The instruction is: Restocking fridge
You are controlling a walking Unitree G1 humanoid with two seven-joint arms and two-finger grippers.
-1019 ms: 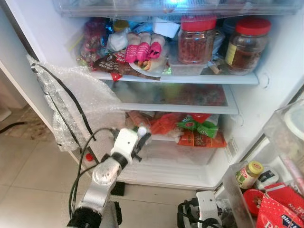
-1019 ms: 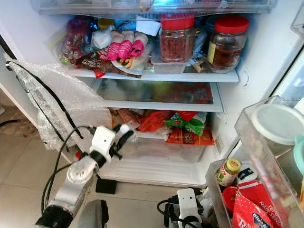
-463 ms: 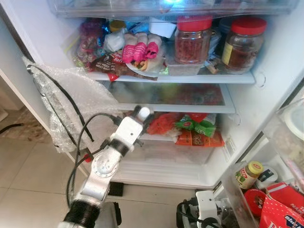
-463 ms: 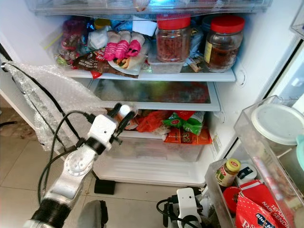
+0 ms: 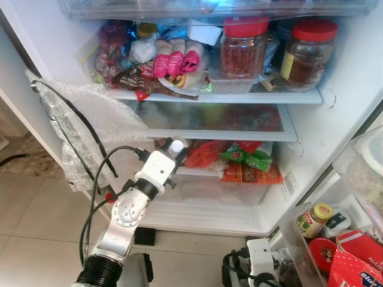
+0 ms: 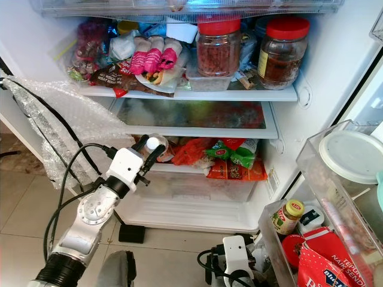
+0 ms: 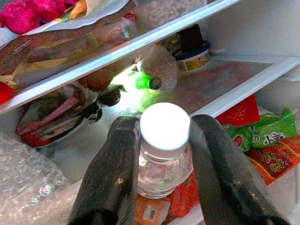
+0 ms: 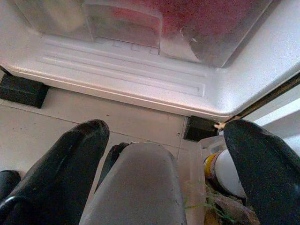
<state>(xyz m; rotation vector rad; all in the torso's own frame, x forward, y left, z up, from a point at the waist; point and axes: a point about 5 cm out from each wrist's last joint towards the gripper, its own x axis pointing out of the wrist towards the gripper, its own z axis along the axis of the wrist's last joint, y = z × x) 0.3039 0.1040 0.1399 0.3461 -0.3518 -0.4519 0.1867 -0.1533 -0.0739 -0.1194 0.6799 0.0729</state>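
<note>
While the fridge (image 5: 335, 119) stands open, the left gripper (image 7: 164, 154) holds a small clear bottle (image 7: 164, 159) with a white cap, its two black fingers (image 7: 117, 178) closed against the bottle's neck on either side. The bottle sits at the near left edge of the lower shelf (image 5: 203, 173), just in front of red and green food packets (image 5: 245, 164). On the upper shelf (image 5: 227, 97) stand two red-lidded jars (image 5: 244, 48) on the right, and pink-wrapped items (image 5: 176, 61) on a plate towards the left. A sheet of bubble wrap (image 5: 90, 128) with a black cable across it hangs at the fridge's left side. The right gripper (image 8: 173, 168) hangs low near the floor, its fingers spread wide with nothing between them. The door bin (image 6: 335, 197) on the right holds a yellow-lidded jar (image 6: 286, 216).
</note>
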